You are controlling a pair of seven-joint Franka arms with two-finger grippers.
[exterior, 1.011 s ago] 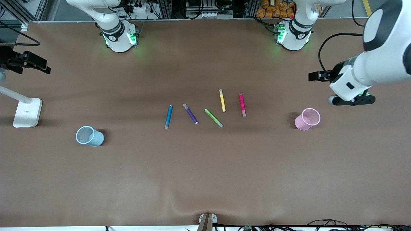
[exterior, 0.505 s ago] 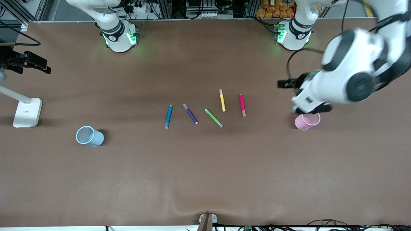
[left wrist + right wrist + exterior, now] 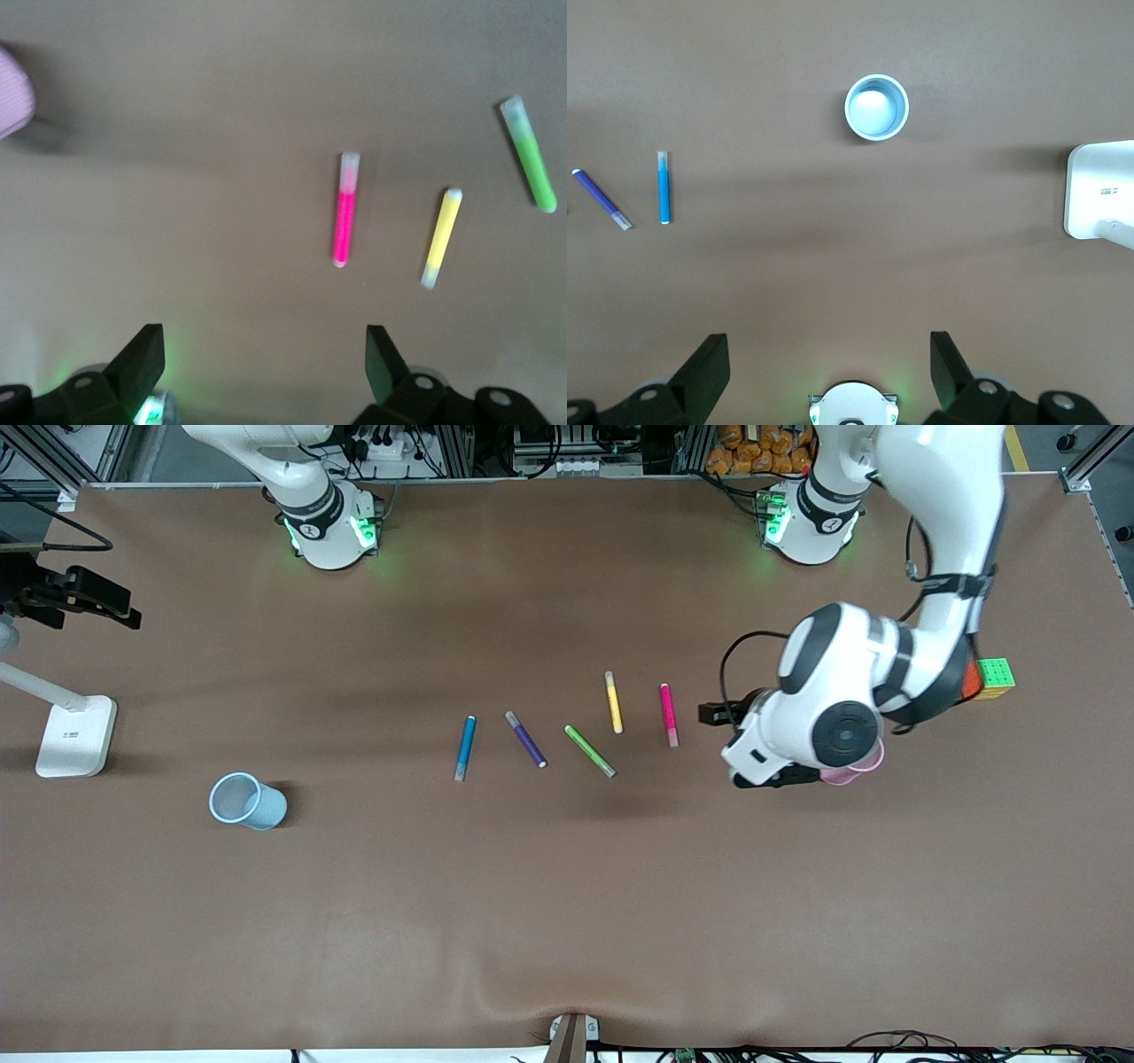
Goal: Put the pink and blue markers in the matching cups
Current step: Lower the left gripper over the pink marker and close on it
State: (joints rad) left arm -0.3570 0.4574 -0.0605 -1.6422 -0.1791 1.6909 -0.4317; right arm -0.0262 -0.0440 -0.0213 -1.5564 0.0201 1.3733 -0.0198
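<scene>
The blue cup [image 3: 247, 801] stands toward the right arm's end of the table [image 3: 567, 921]. The right hand [image 3: 829, 365], fingers spread and holding nothing, waits high above it and the blue marker [image 3: 465, 747]. That marker lies mid-table beside the purple pen [image 3: 525, 739], green pen [image 3: 590, 751] and yellow pen [image 3: 613, 702]. The pink marker [image 3: 669, 715] lies flat, just beside the left hand [image 3: 264, 361], which hangs released and empty over bare table between this marker and the pink cup [image 3: 858, 766], partly hidden under the arm.

five pens [image 3: 615, 702], two mesh cups [image 3: 247, 802], one puzzle cube [image 3: 994, 677], one white lamp base [image 3: 76, 736]
</scene>
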